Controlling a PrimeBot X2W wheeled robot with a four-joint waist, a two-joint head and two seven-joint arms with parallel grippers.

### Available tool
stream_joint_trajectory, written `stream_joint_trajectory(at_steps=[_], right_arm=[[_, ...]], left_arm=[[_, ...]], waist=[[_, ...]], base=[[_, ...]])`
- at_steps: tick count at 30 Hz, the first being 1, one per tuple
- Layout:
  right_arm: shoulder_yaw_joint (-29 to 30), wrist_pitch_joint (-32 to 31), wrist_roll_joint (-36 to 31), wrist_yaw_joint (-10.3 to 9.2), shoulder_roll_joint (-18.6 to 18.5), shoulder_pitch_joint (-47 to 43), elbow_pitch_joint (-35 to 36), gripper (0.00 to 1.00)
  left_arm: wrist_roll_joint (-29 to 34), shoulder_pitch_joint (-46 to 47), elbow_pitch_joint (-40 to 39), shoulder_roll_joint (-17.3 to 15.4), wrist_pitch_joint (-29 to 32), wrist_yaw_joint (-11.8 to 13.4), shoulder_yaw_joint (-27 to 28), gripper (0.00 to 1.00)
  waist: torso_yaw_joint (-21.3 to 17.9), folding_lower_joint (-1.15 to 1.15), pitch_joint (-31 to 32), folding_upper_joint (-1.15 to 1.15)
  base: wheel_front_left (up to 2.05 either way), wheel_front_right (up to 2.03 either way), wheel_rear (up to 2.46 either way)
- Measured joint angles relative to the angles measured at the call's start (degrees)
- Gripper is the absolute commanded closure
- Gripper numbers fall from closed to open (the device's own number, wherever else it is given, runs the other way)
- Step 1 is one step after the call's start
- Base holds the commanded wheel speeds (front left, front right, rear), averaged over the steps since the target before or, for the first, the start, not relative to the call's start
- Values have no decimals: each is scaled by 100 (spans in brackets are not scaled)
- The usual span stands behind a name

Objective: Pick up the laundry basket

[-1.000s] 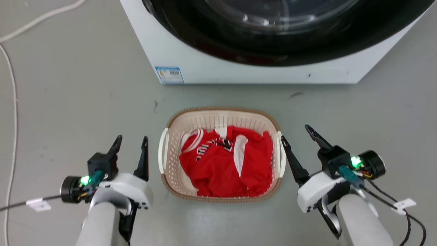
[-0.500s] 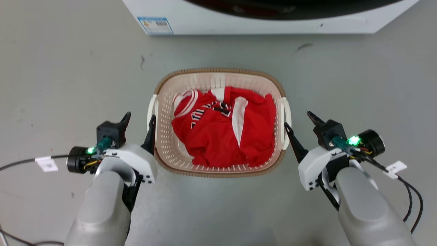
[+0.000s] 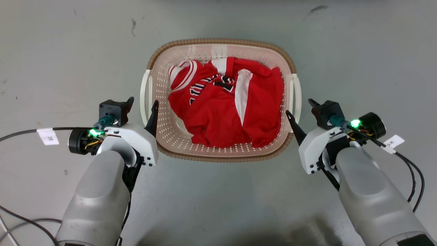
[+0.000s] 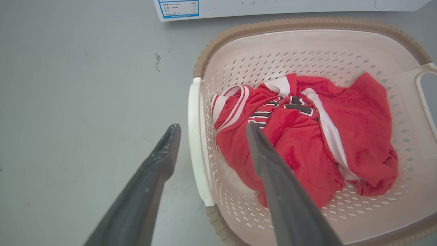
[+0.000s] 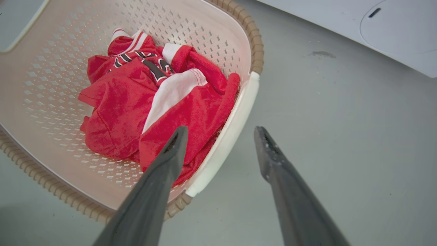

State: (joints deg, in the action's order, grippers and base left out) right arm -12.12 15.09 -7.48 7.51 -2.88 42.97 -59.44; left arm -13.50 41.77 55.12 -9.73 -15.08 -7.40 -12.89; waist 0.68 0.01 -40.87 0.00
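As it stands on the grey floor [image 3: 68, 51], the laundry basket [image 3: 218, 41] lies in the middle between the two arms. It is one cream basket with perforated walls and a brown rim. It has two white handles, one on its left side [image 3: 146, 95] and one on its right side [image 3: 296, 95]. Inside lies one crumpled red garment [image 3: 225, 109] with white and black stripes. The garment fills most of the bottom and presses against the wall at the right handle.

The left end effector [image 3: 142, 101] is spread wide. In the left wrist view, the left handle [image 4: 196, 143] shows between its two fingers, one outside the basket and one over the garment [image 4: 307, 136]. The right end effector [image 3: 300, 107] is also spread wide. The right handle [image 5: 228, 136] shows between its two fingers, and the inner one crosses the red cloth [image 5: 119, 112]. I cannot tell whether any finger touches the plastic.

Beyond the far rim, one white machine [image 4: 273, 7] stands on the floor, with one blue-edged label [image 4: 177, 7] on its front. Black cables [image 3: 413, 177] with white tags hang from both wrists. Some dark marks [image 3: 133, 24] are on the floor near the basket.
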Motion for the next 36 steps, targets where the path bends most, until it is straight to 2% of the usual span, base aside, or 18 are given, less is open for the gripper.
stream_joint_trajectory(at_steps=[13,31,32,33,34,35,36], right_arm=[[101,0,-52,0,1,643,-706,0],[-208,0,109,0,1,1007,-1031,0],[-230,0,130,0,1,1022,-1061,50],[-248,0,148,0,1,1044,-1079,75],[-268,0,157,0,1,1068,-1085,100],[-302,0,171,0,1,1087,-1100,100],[-334,0,198,0,1,1100,-1118,100]], left_arm=[[-486,610,619,-54,-4,0,-780,0],[-1221,1198,1148,-105,0,0,-1752,0],[-1252,1222,1151,-104,0,0,-1780,0],[-1267,1248,1156,-105,0,0,-1820,12],[-1305,1266,1174,-101,0,0,-1873,85],[-1339,1269,1190,-94,-1,1,-1923,100],[-1380,1271,1202,-92,-1,2,-1963,100]], waist=[[95,0,-545,0],[88,0,-907,0],[91,0,-918,0],[94,0,-929,0],[96,0,-936,0],[100,0,-941,0],[104,0,-943,0]], base=[[0,0,0],[0,0,0],[0,0,0],[0,0,0],[0,0,0],[0,0,0],[0,0,0]])
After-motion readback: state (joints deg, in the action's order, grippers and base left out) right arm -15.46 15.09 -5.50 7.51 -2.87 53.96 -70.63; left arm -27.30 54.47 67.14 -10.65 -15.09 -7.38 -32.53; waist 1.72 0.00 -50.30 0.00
